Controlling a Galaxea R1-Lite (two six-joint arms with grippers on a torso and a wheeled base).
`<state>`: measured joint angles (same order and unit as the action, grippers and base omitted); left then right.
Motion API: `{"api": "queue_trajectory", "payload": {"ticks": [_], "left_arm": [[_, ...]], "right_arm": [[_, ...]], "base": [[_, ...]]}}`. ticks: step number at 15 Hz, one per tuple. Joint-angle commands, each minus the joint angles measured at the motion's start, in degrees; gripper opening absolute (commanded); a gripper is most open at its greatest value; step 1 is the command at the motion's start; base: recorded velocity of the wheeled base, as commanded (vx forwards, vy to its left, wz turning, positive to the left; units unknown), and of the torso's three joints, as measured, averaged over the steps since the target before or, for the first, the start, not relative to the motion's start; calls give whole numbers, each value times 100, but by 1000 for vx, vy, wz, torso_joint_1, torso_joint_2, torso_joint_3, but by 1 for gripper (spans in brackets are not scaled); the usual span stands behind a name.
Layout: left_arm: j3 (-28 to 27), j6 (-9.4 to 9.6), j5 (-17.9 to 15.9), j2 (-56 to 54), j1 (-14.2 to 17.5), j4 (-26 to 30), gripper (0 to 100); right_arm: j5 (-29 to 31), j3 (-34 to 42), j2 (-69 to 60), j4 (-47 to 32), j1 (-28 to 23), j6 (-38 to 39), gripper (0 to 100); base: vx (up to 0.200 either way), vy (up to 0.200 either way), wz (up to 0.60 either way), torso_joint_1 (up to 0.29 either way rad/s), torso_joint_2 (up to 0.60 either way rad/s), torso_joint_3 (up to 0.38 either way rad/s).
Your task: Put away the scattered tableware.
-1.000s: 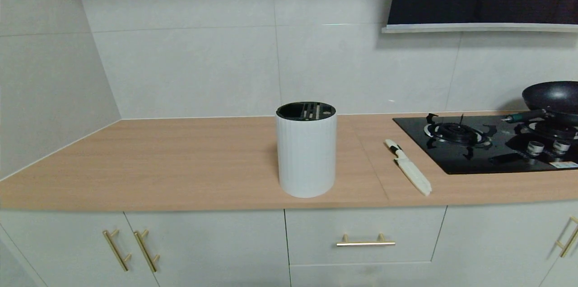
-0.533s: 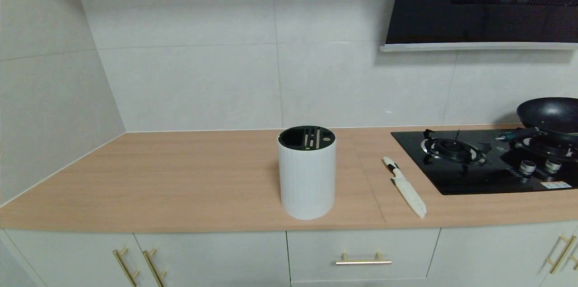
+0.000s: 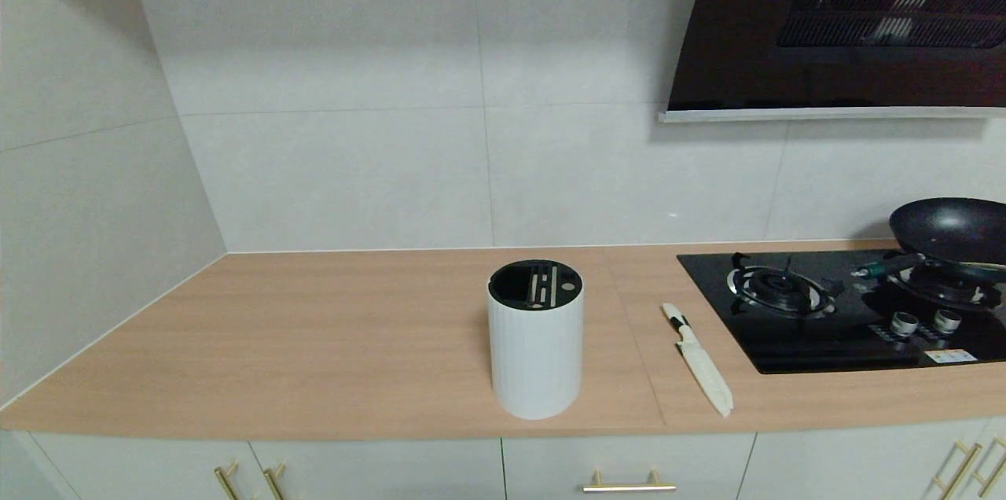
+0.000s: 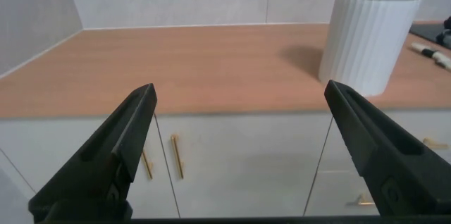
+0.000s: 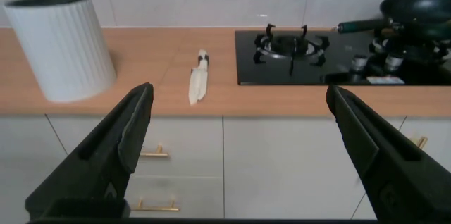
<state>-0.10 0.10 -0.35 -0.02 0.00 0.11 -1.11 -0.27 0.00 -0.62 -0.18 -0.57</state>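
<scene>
A white knife [image 3: 698,359] with a black band near its handle lies flat on the wooden counter [image 3: 330,335], between the holder and the stove; it also appears as the knife [image 5: 198,85]. A white ribbed cylindrical holder [image 3: 536,339] with a black slotted top stands upright near the counter's front edge, seen too as the holder [image 4: 369,38] and the holder [image 5: 62,46]. My left gripper [image 4: 239,122] is open, in front of the counter below its edge. My right gripper [image 5: 236,125] is open as well, facing the cabinet front, well short of the knife.
A black gas stove [image 3: 841,311] sits at the right with a dark wok [image 3: 947,233] on its far burner. A range hood [image 3: 849,28] hangs above. White cabinet doors with gold handles [image 3: 629,482] run under the counter. Tiled walls close the back and left.
The head camera has tilted up and back: counter, holder and knife sit lower in the picture and more of the range hood shows. Nothing on the counter has moved.
</scene>
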Motion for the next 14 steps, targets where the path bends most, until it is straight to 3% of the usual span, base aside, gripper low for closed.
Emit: {"api": "queue_trajectory", "payload": {"ticks": [1, 6, 12, 14], "left_arm": [[1, -1, 0, 2, 0, -2, 100], [1, -1, 0, 2, 0, -2, 100], [1, -1, 0, 2, 0, -2, 100], [1, -1, 0, 2, 0, -2, 100]], "right_arm": [[-3, 0, 9, 1, 1, -4, 100], [-3, 0, 9, 1, 1, -4, 100], [-3, 9, 0, 1, 1, -4, 100], [-74, -615, 53, 282, 9, 303, 100]], "base": [[0, 0, 0, 217, -403, -198], [0, 0, 0, 182, -353, -173], [0, 0, 0, 6, -11, -6], [0, 0, 0, 0, 0, 0]]}}
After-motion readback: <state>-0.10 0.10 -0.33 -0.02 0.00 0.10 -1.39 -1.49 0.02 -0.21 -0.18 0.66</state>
